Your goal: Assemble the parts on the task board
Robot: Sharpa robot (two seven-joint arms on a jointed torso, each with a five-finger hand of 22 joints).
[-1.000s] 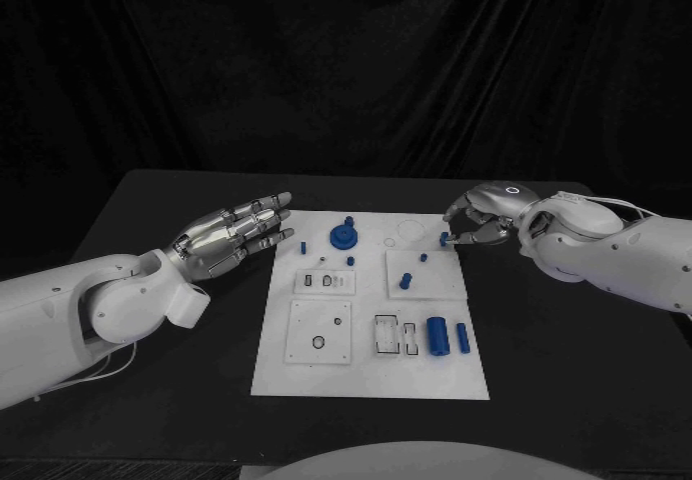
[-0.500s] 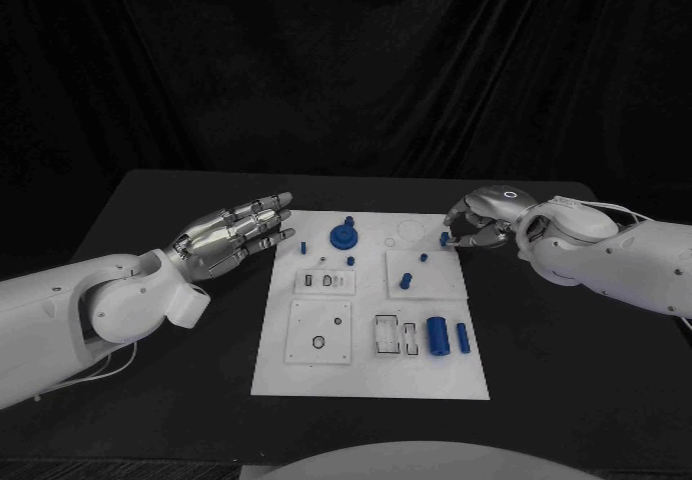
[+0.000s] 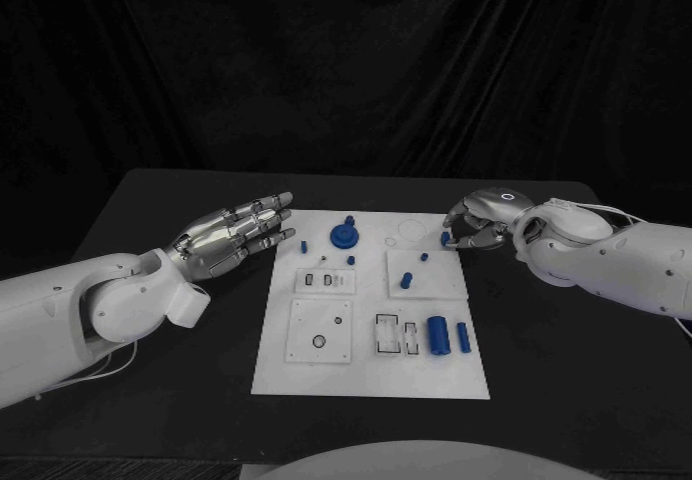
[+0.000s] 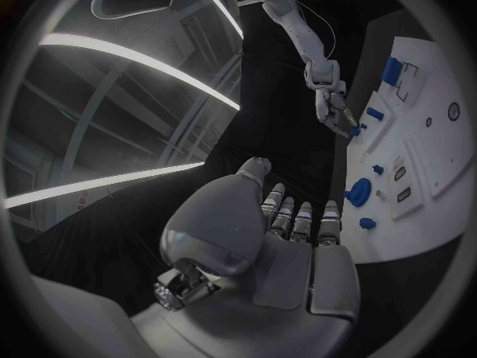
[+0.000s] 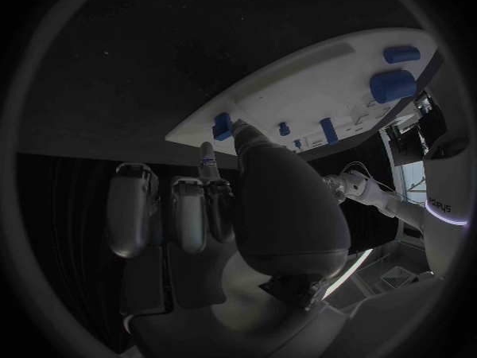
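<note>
Black table (image 3: 173,400) carried the white task board (image 3: 372,375) at its centre. We observed the left hand (image 3: 231,238) at the board's 10 o'clock, fingers spread, holding nothing. At 2 o'clock the right hand (image 3: 480,222) reached for a small blue part (image 3: 444,239) at the board's far right edge. Two blue cylinders (image 3: 449,334) lay at 5 o'clock.

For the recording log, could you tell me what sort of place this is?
Probably a robotics lab test bench rather than a workshop floor: a black table before a black drape, a white task board with small blue parts laid out for assembly, and two white arms with the left hand and right hand at its edges.
</note>
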